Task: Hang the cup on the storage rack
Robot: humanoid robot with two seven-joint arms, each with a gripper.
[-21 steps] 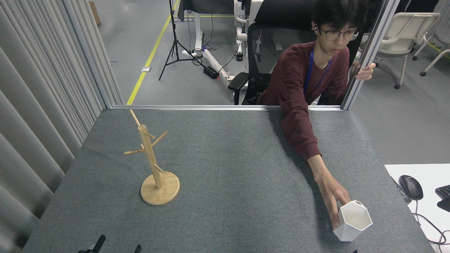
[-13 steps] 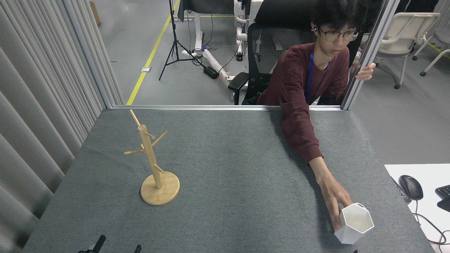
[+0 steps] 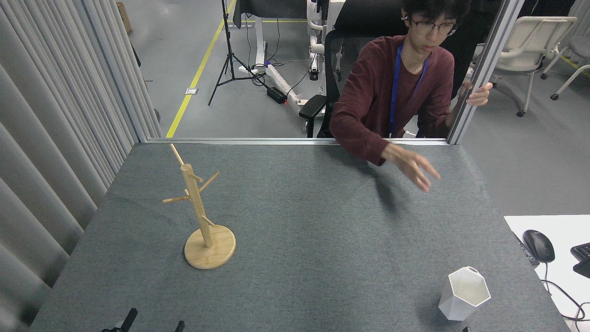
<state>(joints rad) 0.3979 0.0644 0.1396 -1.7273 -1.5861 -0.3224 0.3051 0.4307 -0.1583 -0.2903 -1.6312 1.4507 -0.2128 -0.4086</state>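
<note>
cup (image 3: 463,294) sits upright lower right, rack (image 3: 201,214) at middle depth left of centre; left gripper (image 3: 150,325) barely visible so state unclear, right unseen; person's hand (image 3: 411,167) over table risks collision.

There is a single view, taken from the robot's own head. It looks forward and down across the grey tabletop (image 3: 299,221) from its near edge, high enough to take in the whole surface from the near corners to the far rail. The storage rack (image 3: 203,216) stands left of centre at middle depth, and the cup (image 3: 463,293) sits near the right front corner, both fairly close to the lens. Beyond the far edge the view reaches a seated person (image 3: 396,87) and the room floor behind. At the bottom left edge, dark tips of the left pincer (image 3: 152,324) just enter the picture. No second view shares the scene.
</note>
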